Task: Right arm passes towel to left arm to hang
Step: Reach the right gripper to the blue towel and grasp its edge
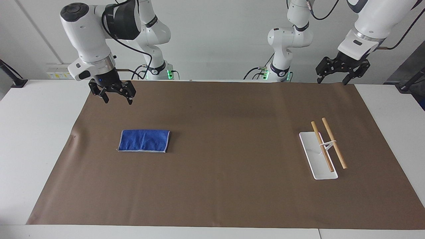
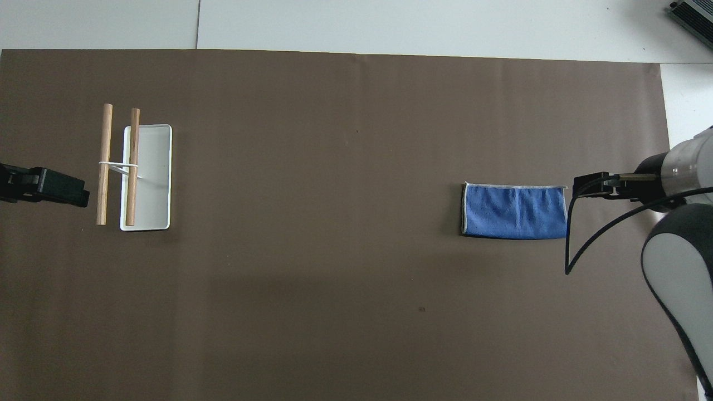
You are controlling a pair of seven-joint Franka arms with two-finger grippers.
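Note:
The blue towel (image 1: 144,140) (image 2: 515,211) lies folded flat on the brown mat, toward the right arm's end of the table. My right gripper (image 1: 118,99) (image 2: 587,184) hangs open and holds nothing. It is in the air over the mat, just off the towel's short edge, and does not touch the cloth. My left gripper (image 1: 332,80) (image 2: 75,192) waits open and holds nothing, raised over the mat's edge at the left arm's end.
A white tray (image 1: 315,159) (image 2: 155,184) carrying two wooden rods (image 1: 333,146) (image 2: 103,161) stands on the mat toward the left arm's end. The brown mat (image 1: 232,166) (image 2: 334,250) covers most of the white table. A black cable loops off the right wrist.

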